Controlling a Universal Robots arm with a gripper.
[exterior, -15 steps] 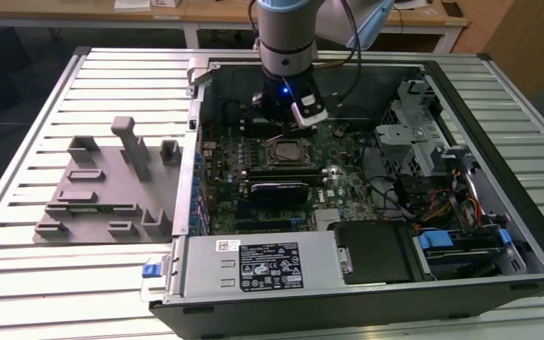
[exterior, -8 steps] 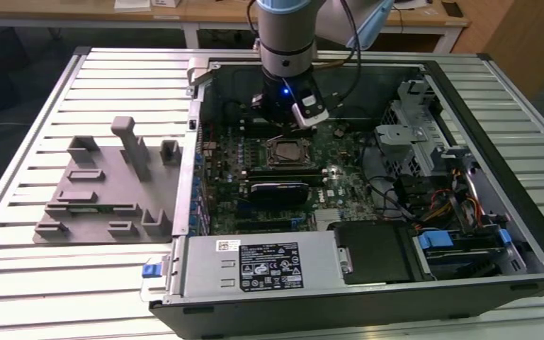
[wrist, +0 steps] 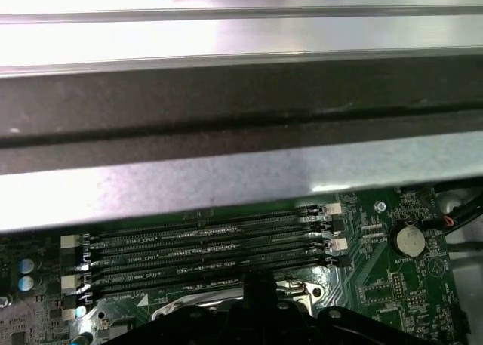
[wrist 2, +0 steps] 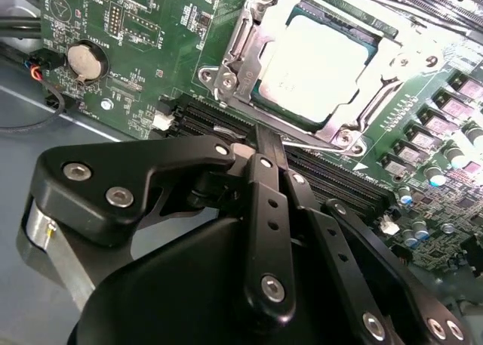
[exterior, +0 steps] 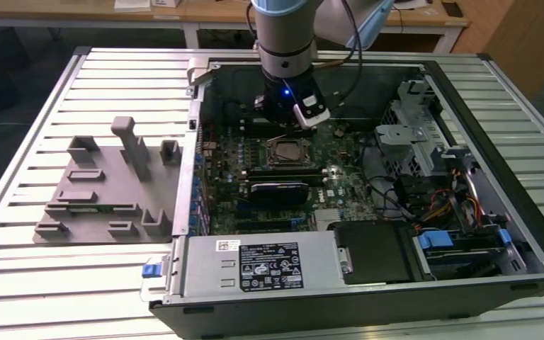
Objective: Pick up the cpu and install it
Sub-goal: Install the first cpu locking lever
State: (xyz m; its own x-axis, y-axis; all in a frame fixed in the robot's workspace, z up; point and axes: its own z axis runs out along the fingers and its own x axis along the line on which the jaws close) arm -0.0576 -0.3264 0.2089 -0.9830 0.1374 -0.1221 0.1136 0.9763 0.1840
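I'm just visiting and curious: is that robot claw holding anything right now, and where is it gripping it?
Nothing. The claw is closed with nothing between its fingers, and the chip already sits in its socket on the green board.

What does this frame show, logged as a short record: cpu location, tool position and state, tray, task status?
cpu location: the cpu sits in the motherboard socket, metal top facing up, with the socket frame around it
tool position: the tool is over the memory slots beside the socket, inside the open computer case
tool state: shut, holding nothing
tray: the grey holder tray lies on the slatted table, to the exterior view's left of the case
task status: cpu placed in socket, tool not touching it
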